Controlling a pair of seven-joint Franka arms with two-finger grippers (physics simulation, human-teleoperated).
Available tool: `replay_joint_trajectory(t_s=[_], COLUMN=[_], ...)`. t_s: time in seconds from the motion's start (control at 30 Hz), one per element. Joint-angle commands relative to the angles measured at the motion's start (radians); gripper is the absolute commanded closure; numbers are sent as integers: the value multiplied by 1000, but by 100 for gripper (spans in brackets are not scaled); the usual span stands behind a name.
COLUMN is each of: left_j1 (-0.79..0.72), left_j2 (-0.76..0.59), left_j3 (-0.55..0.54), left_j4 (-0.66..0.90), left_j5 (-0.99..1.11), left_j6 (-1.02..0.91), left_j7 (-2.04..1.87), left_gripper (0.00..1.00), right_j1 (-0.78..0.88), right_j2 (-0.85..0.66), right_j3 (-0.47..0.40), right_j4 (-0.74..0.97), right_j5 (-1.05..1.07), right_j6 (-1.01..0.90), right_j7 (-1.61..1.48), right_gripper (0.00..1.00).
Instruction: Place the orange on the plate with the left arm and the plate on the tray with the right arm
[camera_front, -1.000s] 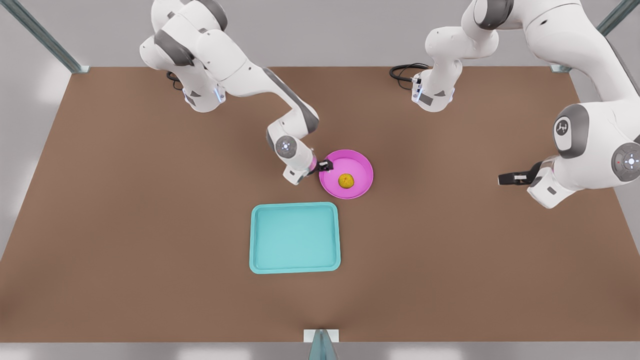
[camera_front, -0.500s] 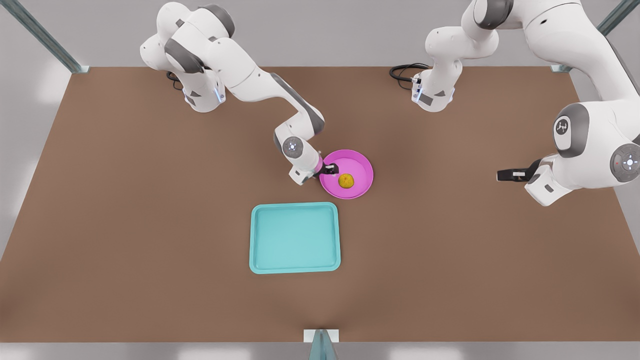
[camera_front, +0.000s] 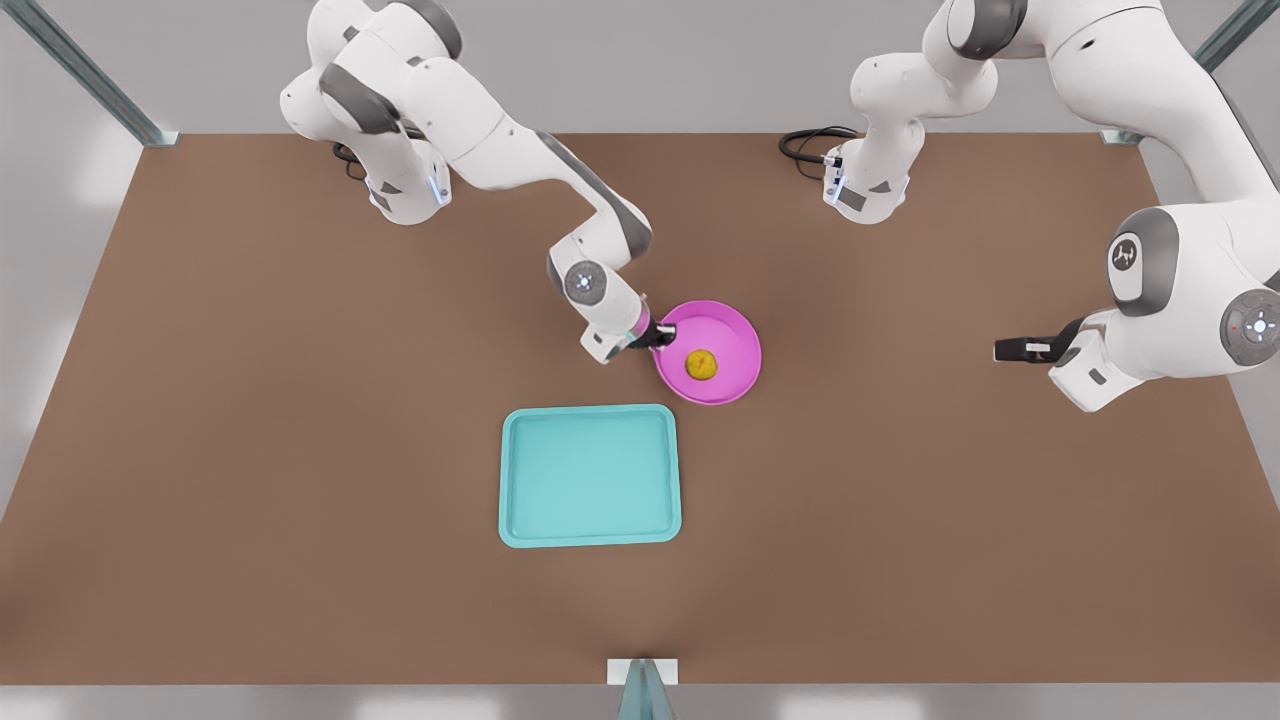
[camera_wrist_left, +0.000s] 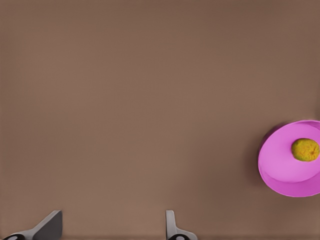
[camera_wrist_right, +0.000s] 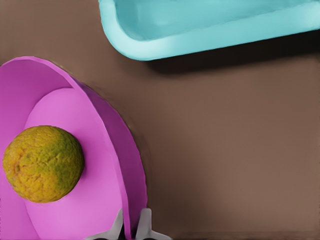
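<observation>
The magenta plate (camera_front: 725, 380) is tilted and just lifted off the brown table with the small yellow-orange orange (camera_front: 701, 364) resting in it. My right gripper (camera_front: 655, 338) is at the plate's rim on the front view's left, shut on that rim; in the right wrist view the gripper (camera_wrist_right: 131, 227) pinches the plate's (camera_wrist_right: 100, 190) edge, with the orange (camera_wrist_right: 43, 163) beside it. The turquoise tray (camera_front: 590, 475) lies just in front of the plate, its corner (camera_wrist_right: 200, 25) close by. My left gripper (camera_front: 1010, 350) waits open at the front view's right, far from the plate (camera_wrist_left: 285, 170) and orange (camera_wrist_left: 305, 149).
A black cable (camera_front: 805, 145) lies coiled by the arm base at the back of the table. Metal frame posts stand at the table's back corners and at the front edge (camera_front: 642, 690). Bare brown tabletop (camera_front: 950, 520) surrounds the tray.
The plate, with the orange in it, has shifted slightly toward the front view's right with my right gripper on its rim. The left arm has barely moved.
</observation>
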Motion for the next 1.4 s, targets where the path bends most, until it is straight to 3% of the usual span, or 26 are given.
replay_joint_trajectory(t_s=[0.0,0.2,0.5,0.67,1.0,1.03,1.27,1.3,1.33,1.37], left_j1=[0,-1,-1,0,-9,-9,-8,-8,-8,-8], left_j2=[-1,-6,0,5,19,20,22,22,22,20], left_j3=[0,0,0,0,-12,-12,-6,-6,-6,-6], left_j4=[0,0,0,10,63,63,65,65,65,65], left_j5=[2,2,2,2,-5,-9,-26,-23,-26,-23], left_j6=[-3,-14,-18,-50,-112,-112,-113,-115,-115,-116], left_j7=[14,9,12,14,12,9,12,12,12,14], left_gripper=[0,0,0,0,0,0,0,0,0,0], right_j1=[-6,-56,-292,-423,-446,-446,-440,-453,-492,-526], right_j2=[-17,-64,-13,-41,-76,-62,-60,-117,-220,-266], right_j3=[-1,1,-4,-2,-7,-7,-44,-73,-160,-309], right_j4=[-2,9,196,174,105,114,139,145,127,277], right_j5=[-4,5,48,45,37,36,36,33,-6,-139], right_j6=[-76,-108,-108,-174,-273,-271,-273,-390,-669,-1128], right_j7=[32,46,35,4,-57,-85,-88,-89,-141,-356], right_gripper=[79,79,79,79,79,0,0,0,0,0])
